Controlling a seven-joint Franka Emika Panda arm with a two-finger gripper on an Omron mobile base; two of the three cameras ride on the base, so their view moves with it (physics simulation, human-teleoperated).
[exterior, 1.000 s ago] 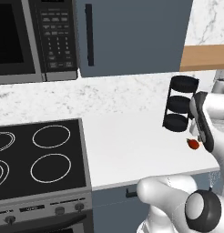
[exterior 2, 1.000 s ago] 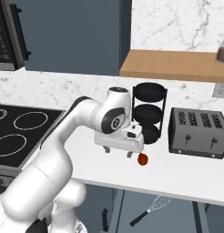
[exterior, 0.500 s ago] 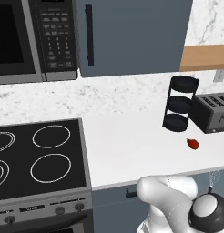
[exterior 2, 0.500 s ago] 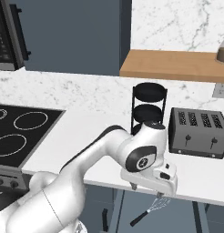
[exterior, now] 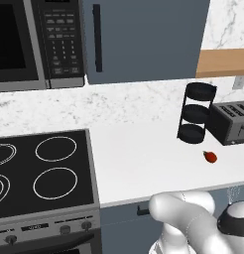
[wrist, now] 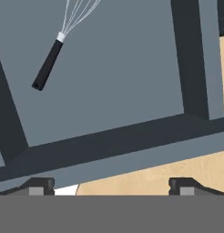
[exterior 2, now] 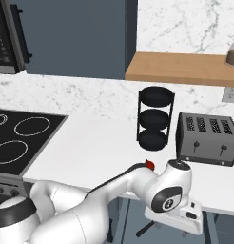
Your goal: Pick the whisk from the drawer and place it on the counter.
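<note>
Whisk, 1, lying flat inside the open drawer, gripper above with 2 fingertips spread wide and empty, 1 red fruit on the counter, 1 toaster

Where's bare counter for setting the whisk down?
The widest bare stretch of counter lies between the stovetop and the tiered rack. It gets crowded to the right: rack, toaster and small red fruit sit close together.
</note>
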